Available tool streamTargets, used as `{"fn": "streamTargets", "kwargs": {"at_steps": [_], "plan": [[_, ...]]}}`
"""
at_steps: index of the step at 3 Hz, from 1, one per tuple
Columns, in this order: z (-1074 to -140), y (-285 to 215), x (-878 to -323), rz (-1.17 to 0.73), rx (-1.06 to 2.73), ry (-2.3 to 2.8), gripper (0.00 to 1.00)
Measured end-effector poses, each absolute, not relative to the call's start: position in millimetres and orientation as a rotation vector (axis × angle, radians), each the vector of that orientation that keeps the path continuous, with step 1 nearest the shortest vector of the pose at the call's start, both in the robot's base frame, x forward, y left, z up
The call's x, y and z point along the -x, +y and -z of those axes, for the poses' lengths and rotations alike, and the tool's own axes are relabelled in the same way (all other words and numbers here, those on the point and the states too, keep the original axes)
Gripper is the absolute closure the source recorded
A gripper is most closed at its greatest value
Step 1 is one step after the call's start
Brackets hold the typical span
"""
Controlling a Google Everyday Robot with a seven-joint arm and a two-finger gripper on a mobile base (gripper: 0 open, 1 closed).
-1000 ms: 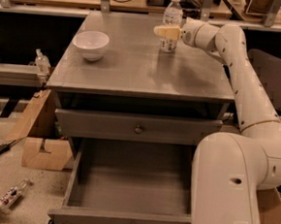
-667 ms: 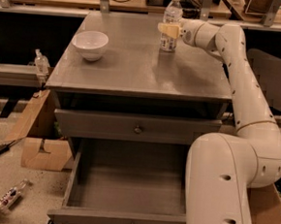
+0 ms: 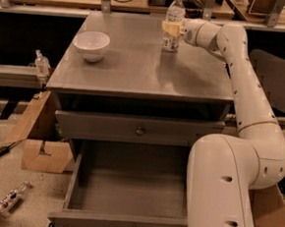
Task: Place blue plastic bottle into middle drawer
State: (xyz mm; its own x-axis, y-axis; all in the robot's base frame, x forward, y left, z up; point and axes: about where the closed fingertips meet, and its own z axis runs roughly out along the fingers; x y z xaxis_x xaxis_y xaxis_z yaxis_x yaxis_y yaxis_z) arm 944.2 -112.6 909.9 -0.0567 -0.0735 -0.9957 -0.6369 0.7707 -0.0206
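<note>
Gripper (image 3: 169,28) at slim clear plastic bottle (image 3: 175,10), near grey tabletop's (image 3: 136,70) far edge; grip cannot tell. Deep grey wooden drawer (image 3: 131,196) stands open below.

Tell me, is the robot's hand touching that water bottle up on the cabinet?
Cannot tell. In the camera view the hand overlaps the middle of the blue plastic bottle on the cabinet top, but that shows neither contact nor gap.

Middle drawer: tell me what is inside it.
Nothing shows in the open middle drawer; its visible floor is bare. The robot's body covers its right side in the picture. The blue plastic bottle stands on the cabinet top, with the tool at it.
</note>
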Motion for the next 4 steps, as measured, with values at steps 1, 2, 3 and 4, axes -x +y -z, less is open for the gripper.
{"fn": "streamTargets", "kwargs": {"at_steps": [1, 2, 3, 4], "plan": [[-912, -104, -940, -0.515, 0.612, 1.583, 1.0], [-947, -115, -910, -0.528, 0.612, 1.58, 1.0], [-1016, -141, -862, -0.49, 0.574, 1.517, 1.0], [-1135, -186, -764, -0.375, 0.464, 1.373, 1.0]]}}
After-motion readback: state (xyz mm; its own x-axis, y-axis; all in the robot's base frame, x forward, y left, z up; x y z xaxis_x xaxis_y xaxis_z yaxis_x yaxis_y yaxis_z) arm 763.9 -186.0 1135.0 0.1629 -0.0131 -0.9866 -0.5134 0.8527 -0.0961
